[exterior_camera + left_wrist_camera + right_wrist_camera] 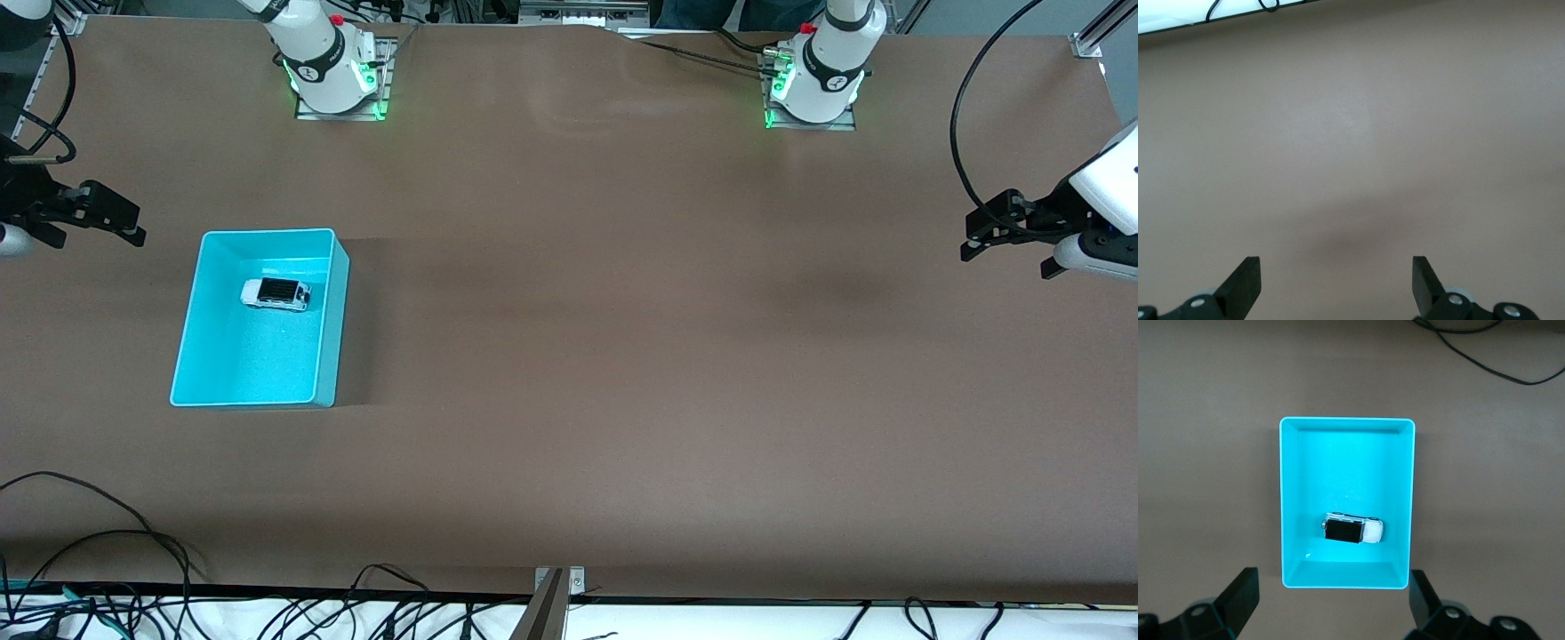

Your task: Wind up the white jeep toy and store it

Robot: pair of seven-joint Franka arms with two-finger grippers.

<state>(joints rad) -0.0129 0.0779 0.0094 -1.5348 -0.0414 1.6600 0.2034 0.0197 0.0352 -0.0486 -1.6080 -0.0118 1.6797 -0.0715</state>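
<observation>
The white jeep toy [276, 294] with its black roof lies inside the cyan bin [267, 233], in the half farther from the front camera. My right gripper [105, 233] is open and empty, up in the air off the bin's side at the right arm's end of the table. The right wrist view shows the jeep [1353, 529] in the bin [1346, 420], with the open gripper [1335, 593] clear of the bin. My left gripper [1005, 262] is open and empty over bare table at the left arm's end. The left wrist view shows its open gripper [1337, 280] above bare table.
The brown table [622, 311] spreads wide between the bin and the left arm's end. Black cables [107, 551] lie along the table edge nearest the front camera, beside a metal bracket [553, 591]. A cable [1485, 360] also shows in the right wrist view.
</observation>
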